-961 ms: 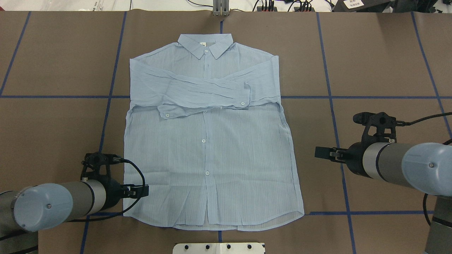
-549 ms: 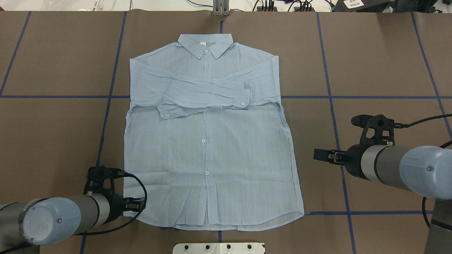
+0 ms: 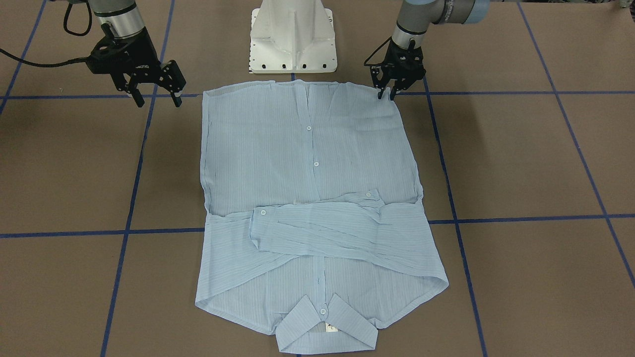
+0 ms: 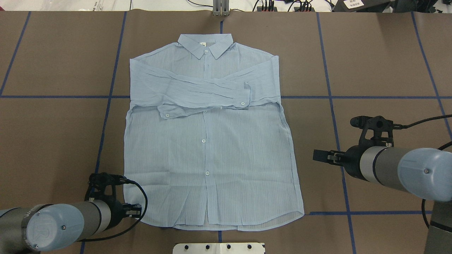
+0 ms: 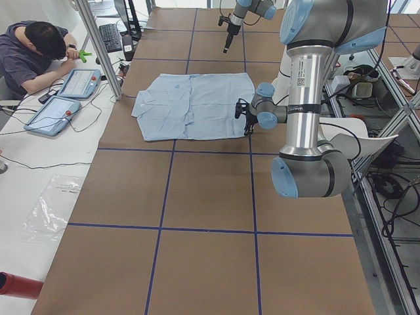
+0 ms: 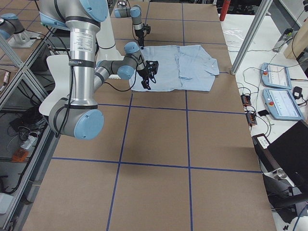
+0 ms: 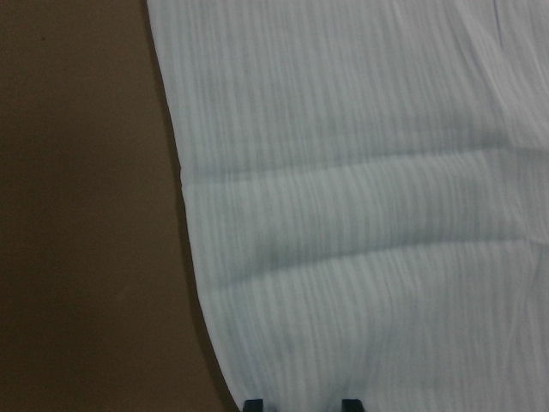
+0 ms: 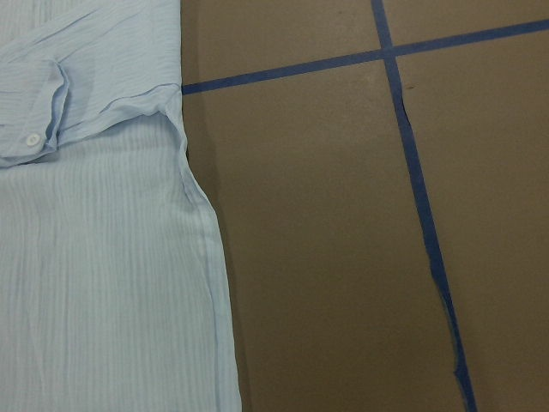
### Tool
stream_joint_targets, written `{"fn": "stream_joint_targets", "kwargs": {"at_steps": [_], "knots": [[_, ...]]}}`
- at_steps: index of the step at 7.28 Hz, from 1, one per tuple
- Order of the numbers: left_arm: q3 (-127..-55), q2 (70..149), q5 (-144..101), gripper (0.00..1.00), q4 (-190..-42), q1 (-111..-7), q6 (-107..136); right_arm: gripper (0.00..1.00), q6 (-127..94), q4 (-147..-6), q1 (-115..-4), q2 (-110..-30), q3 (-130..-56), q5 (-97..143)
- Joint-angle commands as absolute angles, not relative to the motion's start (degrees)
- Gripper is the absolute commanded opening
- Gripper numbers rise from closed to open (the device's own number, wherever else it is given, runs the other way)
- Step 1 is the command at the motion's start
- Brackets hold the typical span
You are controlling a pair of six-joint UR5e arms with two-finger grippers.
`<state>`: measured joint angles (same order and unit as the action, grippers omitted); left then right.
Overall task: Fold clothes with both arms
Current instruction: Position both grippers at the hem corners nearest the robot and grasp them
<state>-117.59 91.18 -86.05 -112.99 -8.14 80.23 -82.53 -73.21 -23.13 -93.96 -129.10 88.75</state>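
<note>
left jaws: parted, black fingertips (image 7: 251,403) down at the near hem corner of the shirt (image 4: 212,148), nothing pinched; can't tell if they touch the cloth. right jaws: spread wide, holding nothing, off the cloth over bare tabletop (image 4: 381,63) near the shirt's side edge. left arm (image 4: 70,218) and right arm (image 4: 381,165): silver-grey tubes, light blue caps, looped black cables. Shirt lies flat mid-tabletop, front up, buttoned, collar at the far edge, curved hem toward the white pedestal (image 3: 292,34). Both sleeves folded across the chest, overlapping, cuffs buttoned. Fabric thin, light blue, finely striped, soft creases near the hem. Tabletop matte brown, gridded with blue tape (image 4: 353,97).
</note>
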Motion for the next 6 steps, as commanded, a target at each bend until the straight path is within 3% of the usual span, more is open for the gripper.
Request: {"fn": "stream_joint_targets", "kwargs": {"at_steps": [1,6], "knots": [[-117.68,91.06,-86.04,0.42,-112.68,-8.09,80.24,1.00,-82.53,-73.21,-22.85,-93.96,-128.94,88.42],[-119.62,91.14,-86.22,0.42,-108.46,-7.74,80.24,1.00,-82.53,-73.21,-22.50,-93.96,-128.94,87.98]]}}
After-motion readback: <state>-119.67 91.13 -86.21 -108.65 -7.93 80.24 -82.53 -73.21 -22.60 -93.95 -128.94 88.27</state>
